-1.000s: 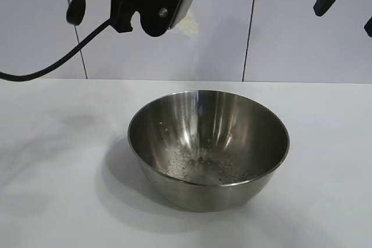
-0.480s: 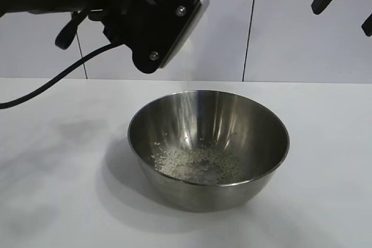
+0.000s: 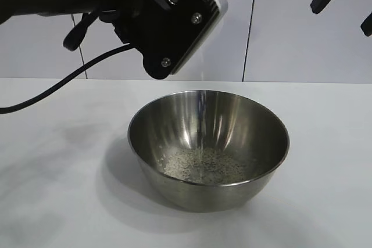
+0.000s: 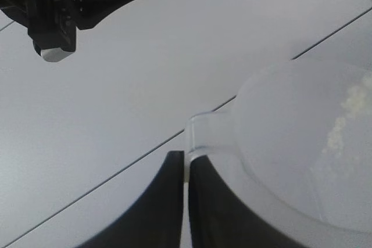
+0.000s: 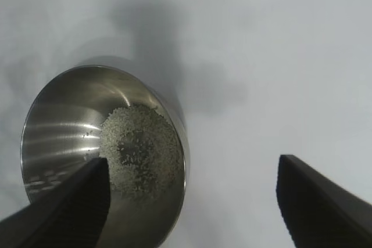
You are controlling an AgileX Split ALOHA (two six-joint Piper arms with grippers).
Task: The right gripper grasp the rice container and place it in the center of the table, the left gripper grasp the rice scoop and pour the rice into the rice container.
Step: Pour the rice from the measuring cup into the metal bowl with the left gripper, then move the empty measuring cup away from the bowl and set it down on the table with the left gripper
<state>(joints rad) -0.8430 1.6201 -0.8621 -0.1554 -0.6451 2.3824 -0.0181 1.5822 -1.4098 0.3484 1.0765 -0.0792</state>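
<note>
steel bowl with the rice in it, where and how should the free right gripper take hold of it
Grip the thin rim of the round shiny stainless-steel mixing bowl on its right side, coming down from above with one finger inside and one outside. The curved outer wall is smooth and too wide to span, while the rim stands clear of the layer of white rice grains at the bottom. The right gripper hangs open above that side.

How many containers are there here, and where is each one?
2. The steel bowl stands on the white table with rice in its bottom. The clear plastic scoop is held up in the left gripper. Others may be out of view.
</note>
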